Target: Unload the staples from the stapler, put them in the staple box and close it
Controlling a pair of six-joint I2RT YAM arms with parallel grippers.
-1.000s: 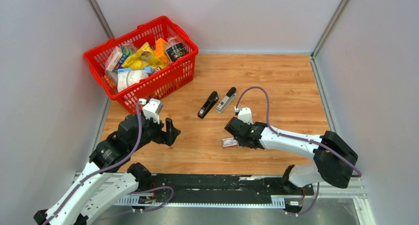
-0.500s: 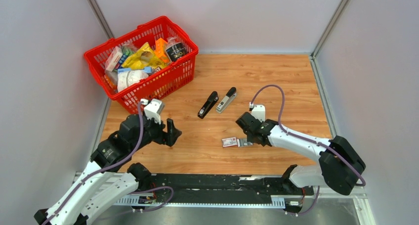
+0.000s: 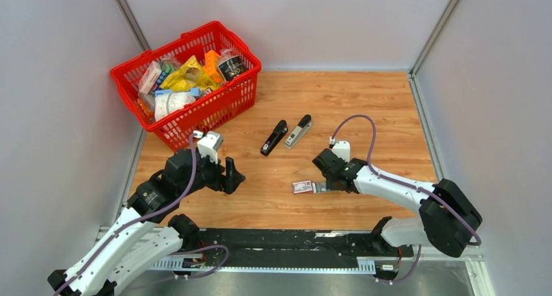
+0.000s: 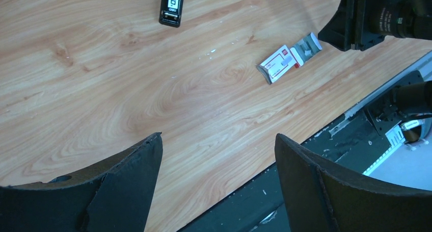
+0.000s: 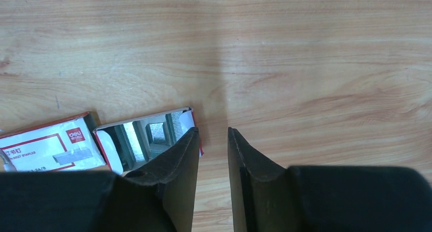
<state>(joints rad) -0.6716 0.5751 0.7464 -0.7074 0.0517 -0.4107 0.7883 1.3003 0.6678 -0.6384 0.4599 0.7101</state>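
Left arm (image 3: 124, 247) is angled forward, wrist turned inward. Left claw (image 4: 218, 140) is spread wide, nothing gripped. Right arm (image 3: 390, 182) is stretched low to the left. Right claw (image 5: 212, 134) is nearly closed: fingers (image 5: 178, 160) are set a narrow gap apart, nothing between.

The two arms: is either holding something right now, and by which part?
Nothing is held. On the left arm the jaws stand wide apart and empty; on the right arm they are a narrow gap apart, also empty, beside the open box.
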